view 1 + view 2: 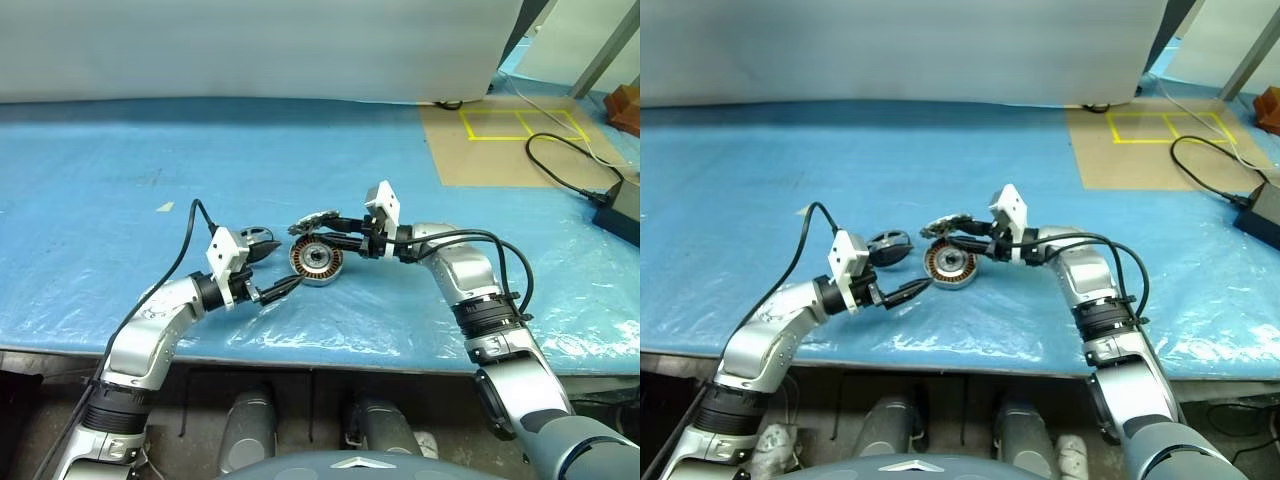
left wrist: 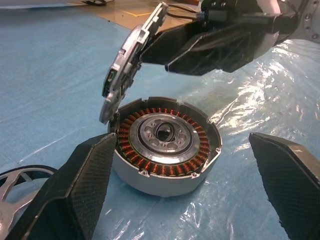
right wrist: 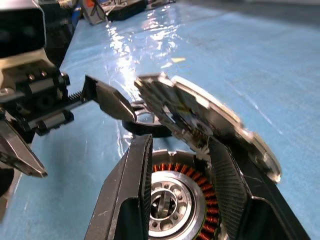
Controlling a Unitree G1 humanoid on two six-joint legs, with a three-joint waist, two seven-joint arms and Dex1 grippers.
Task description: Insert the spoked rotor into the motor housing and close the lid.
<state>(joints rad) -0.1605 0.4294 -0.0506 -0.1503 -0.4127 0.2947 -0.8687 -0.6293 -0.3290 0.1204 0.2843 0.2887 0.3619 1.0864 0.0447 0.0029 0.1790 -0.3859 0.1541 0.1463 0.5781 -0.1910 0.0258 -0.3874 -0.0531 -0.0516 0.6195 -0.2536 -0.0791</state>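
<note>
The motor housing (image 1: pixel 318 262), a silver ring with copper windings, sits on the blue table. My left gripper (image 1: pixel 290 264) is open, with one finger on each side of the housing (image 2: pixel 165 145) and a gap to each. My right gripper (image 1: pixel 330 230) reaches in from the right and is closing on the lid, a thin silver disc with a jagged edge. The lid (image 2: pixel 127 65) hangs tilted over the housing, its low edge at the housing's rim. The spoked rotor, a round piece with a dark rim, lies flat just left of the housing.
Crinkled clear plastic covers the blue table (image 1: pixel 120 180) around the housing. A brown board with yellow tape (image 1: pixel 510 130) lies at the back right. A black cable and power brick (image 1: pixel 612 205) sit at the far right. The table's front edge runs close below both arms.
</note>
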